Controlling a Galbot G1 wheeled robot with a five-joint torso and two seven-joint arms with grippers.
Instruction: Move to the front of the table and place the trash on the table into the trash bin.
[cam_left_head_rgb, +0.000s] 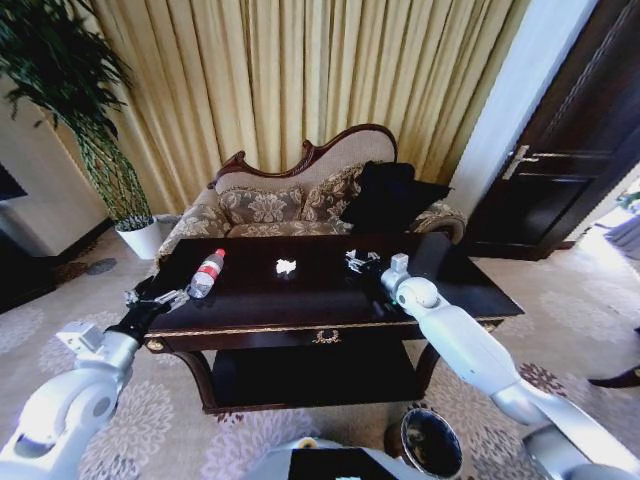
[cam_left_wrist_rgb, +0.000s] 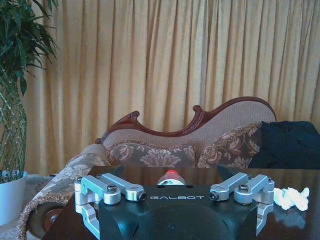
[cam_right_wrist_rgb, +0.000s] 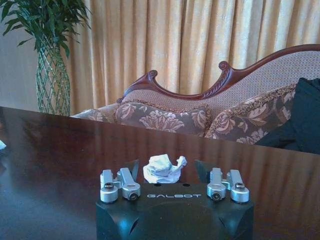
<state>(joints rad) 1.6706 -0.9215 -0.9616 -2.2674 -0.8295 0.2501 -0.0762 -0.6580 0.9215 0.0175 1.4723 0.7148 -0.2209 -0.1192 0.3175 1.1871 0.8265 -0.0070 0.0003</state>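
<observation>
The clear bottle (cam_left_head_rgb: 207, 273) with its red cap (cam_left_wrist_rgb: 171, 174) lies on the left part of the dark glossy table (cam_left_head_rgb: 300, 305). My left gripper (cam_left_head_rgb: 165, 298) is open at the table's left front corner, just short of the bottle, which lines up between the fingers (cam_left_wrist_rgb: 107, 187). One white paper scrap (cam_left_head_rgb: 286, 266) lies at the table's middle. Another scrap (cam_right_wrist_rgb: 164, 169) sits between the spread fingers (cam_right_wrist_rgb: 131, 170) of my closing right gripper (cam_left_head_rgb: 360, 262), with a gap on each side. The dark round trash bin (cam_left_head_rgb: 432, 442) stands on the carpet, low at the front right.
An ornate sofa (cam_left_head_rgb: 300, 200) with a black cushion (cam_left_head_rgb: 390, 195) stands behind the table, before gold curtains. A potted plant (cam_left_head_rgb: 110, 170) is at the back left and a dark door (cam_left_head_rgb: 570, 130) at the right. Patterned carpet surrounds the table.
</observation>
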